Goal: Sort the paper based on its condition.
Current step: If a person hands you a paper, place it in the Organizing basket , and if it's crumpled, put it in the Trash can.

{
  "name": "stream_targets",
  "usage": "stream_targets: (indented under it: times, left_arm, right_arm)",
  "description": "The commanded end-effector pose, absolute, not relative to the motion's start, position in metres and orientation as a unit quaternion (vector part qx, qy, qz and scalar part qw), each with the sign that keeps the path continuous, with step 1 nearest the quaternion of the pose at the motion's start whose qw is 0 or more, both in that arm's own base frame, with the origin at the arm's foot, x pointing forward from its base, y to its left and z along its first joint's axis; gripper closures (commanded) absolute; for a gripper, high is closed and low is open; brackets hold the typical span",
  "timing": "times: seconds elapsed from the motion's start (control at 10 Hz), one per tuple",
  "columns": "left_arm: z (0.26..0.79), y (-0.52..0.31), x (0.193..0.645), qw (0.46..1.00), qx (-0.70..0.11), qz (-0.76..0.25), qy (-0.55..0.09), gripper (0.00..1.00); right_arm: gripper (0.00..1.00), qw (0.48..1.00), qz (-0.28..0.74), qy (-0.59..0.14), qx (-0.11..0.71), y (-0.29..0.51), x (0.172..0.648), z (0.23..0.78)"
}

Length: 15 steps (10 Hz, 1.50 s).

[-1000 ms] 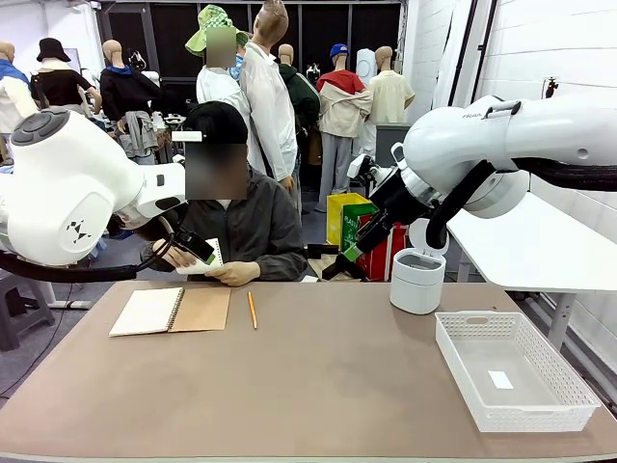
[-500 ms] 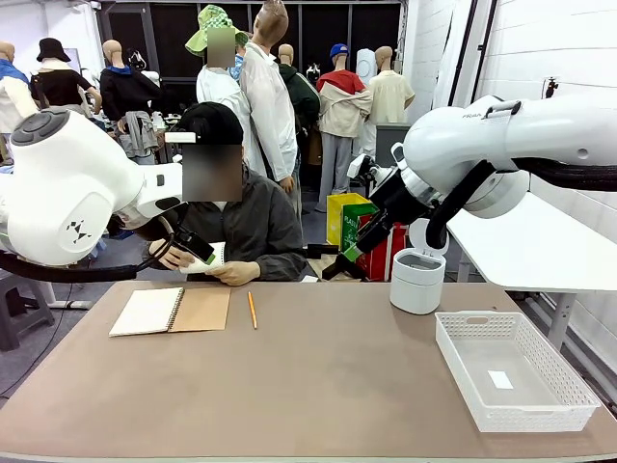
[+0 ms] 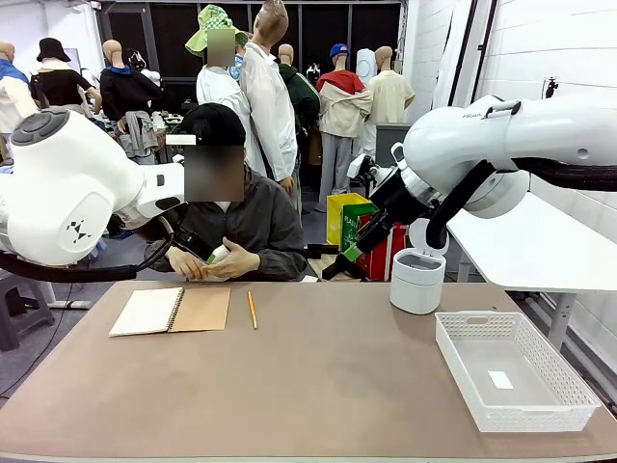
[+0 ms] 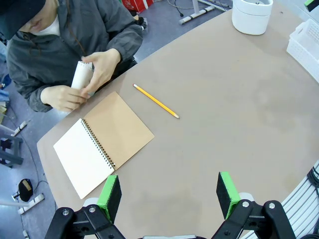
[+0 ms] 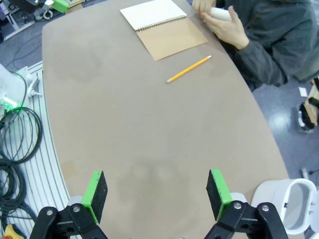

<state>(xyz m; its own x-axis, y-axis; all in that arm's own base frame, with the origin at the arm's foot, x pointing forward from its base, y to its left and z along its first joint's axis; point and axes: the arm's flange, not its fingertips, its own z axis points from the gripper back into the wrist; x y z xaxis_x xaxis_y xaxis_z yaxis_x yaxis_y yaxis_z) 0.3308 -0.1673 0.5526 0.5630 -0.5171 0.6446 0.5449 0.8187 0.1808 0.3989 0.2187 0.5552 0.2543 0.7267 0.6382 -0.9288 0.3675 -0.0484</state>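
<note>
The person at the far side presses a white paper (image 3: 220, 255) into a roll between both hands, just past the table's far edge. Seen from the wrists, the same paper (image 4: 80, 74) (image 5: 220, 13) sits in those hands. My left gripper (image 4: 169, 196) hangs open high above the table with nothing between its green pads. In the front view, the left gripper (image 3: 193, 247) overlaps the person's hands. My right gripper (image 5: 157, 195) is also open and holds nothing. From the front, the right gripper (image 3: 349, 255) hangs raised over the table's far right.
An open spiral notebook (image 3: 172, 311) (image 4: 102, 144) and a yellow pencil (image 3: 253, 310) (image 4: 156, 101) lie at the far left. A white lidded bin (image 3: 417, 280) stands far right. A white basket (image 3: 455, 359) at the right holds a small white slip.
The person has brought both hands together and rolled the paper up between them; it was held flatter before. Neither arm has moved.
</note>
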Motion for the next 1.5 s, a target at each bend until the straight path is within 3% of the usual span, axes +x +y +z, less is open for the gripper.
stream_targets:
  times: [0.0,1.4]
  left_arm:
    - [0.552,-0.1665,0.3308,0.884,-0.018,-0.299,-0.358,0.0]
    - [0.552,-0.1665,0.3308,0.884,-0.018,-0.299,-0.358,0.0]
  right_arm:
    - [0.0,0.774,0.535,-0.292,0.171,0.218,0.3993,0.5536]
    - [0.0,0.774,0.535,-0.292,0.171,0.218,0.3993,0.5536]
